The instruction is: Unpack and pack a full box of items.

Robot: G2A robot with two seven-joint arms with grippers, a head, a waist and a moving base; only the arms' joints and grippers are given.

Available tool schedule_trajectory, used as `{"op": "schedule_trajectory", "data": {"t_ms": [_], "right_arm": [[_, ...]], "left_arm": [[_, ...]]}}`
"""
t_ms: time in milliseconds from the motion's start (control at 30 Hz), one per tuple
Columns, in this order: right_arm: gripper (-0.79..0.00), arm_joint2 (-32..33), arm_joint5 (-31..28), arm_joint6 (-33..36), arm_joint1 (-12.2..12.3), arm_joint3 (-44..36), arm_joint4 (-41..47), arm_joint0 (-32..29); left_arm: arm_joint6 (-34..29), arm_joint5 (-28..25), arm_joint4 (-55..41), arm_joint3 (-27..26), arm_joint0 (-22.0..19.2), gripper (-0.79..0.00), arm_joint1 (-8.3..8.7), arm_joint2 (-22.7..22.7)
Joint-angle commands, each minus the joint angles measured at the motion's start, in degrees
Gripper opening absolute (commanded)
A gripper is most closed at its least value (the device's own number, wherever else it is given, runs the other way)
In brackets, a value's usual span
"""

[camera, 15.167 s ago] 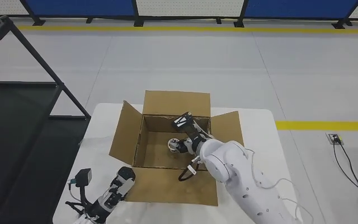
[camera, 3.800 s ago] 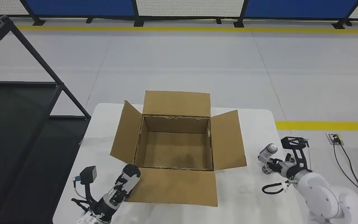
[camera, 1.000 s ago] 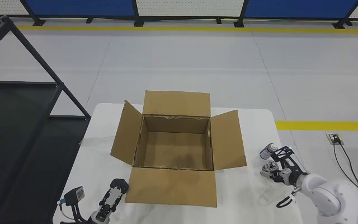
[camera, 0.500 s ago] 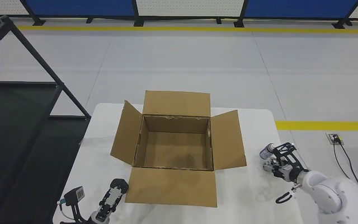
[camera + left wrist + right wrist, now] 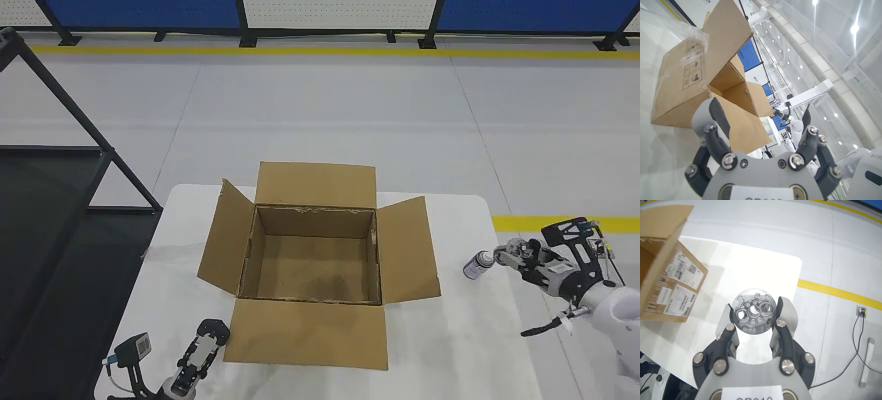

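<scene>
Right gripper (image 5: pixel 755 307) jaws pinched grey toothed metal disc (image 5: pixel 753 311) right of open brown cardboard box (image 5: pixel 315 184) — judged best set flat inside the empty box, clear of flap (image 5: pixel 406 250), before release.

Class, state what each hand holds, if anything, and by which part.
The right hand grips a round metal part by opposite sides of its rim. The left hand holds nothing.

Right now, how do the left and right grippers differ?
The left gripper is open and empty; the right gripper is shut on a metal part. The left gripper is beside the box's near flap; the right gripper is at the table's right edge. Both share the same build.
</scene>
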Motion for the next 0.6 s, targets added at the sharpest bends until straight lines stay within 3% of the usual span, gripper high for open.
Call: {"op": "schedule_trajectory", "data": {"t_ms": [0, 267, 567], "right_arm": [[-0.785, 0.1, 0.78, 0.9, 0.15, -3.02, 2.2, -0.28], [-0.785, -2.37, 1.07, 2.26, 0.72, -16.42, 7.92, -2.66], [-0.785, -12.49, 5.34, 2.71, 1.01, -24.98, 4.46, -2.09]], "left_arm": [[0.0, 0.0, 0.0, 0.0, 0.0, 0.0, 0.0, 0.0], [0.0, 0.0, 0.0, 0.0, 0.0, 0.0, 0.0, 0.0], [0.0, 0.0, 0.0, 0.0, 0.0, 0.0, 0.0, 0.0]]}}
